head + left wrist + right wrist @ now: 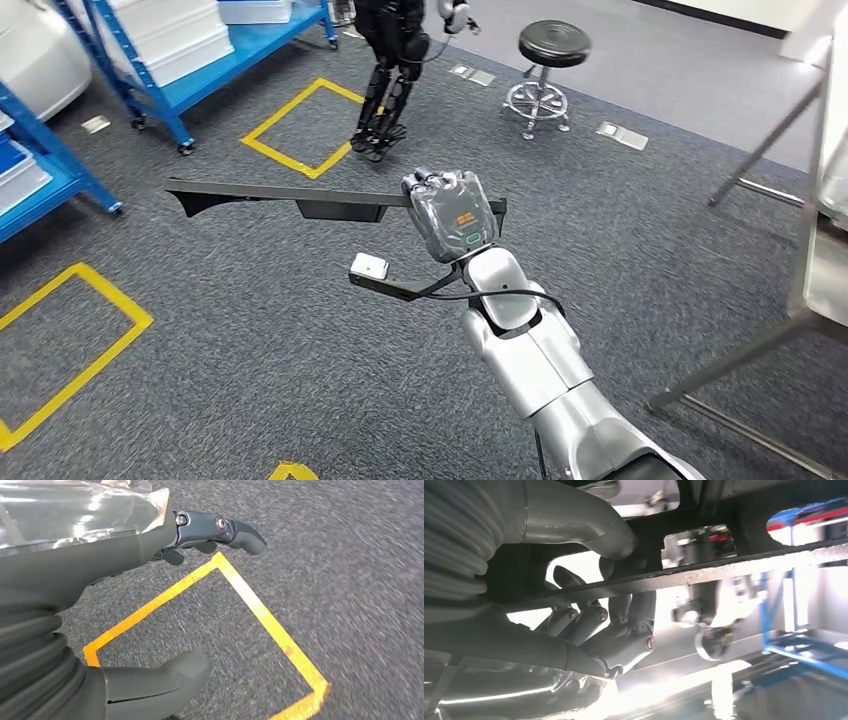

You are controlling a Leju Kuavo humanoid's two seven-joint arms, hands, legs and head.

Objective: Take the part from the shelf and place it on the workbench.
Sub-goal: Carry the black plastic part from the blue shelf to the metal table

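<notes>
The part, a long, flat, matte black strip with a flared end and a blocky lug beneath, was held level above the grey carpet. The right hand gripped it near one end, fingers curled over the top and thumb underneath. The left hand held nothing, fingers apart over a yellow tape square.

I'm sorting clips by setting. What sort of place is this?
Probably a robotics lab or workshop-style test floor: blue shelving racks on grey carpet, yellow taped floor squares, and another humanoid robot standing nearby. The right hand holds a long black part.
</notes>
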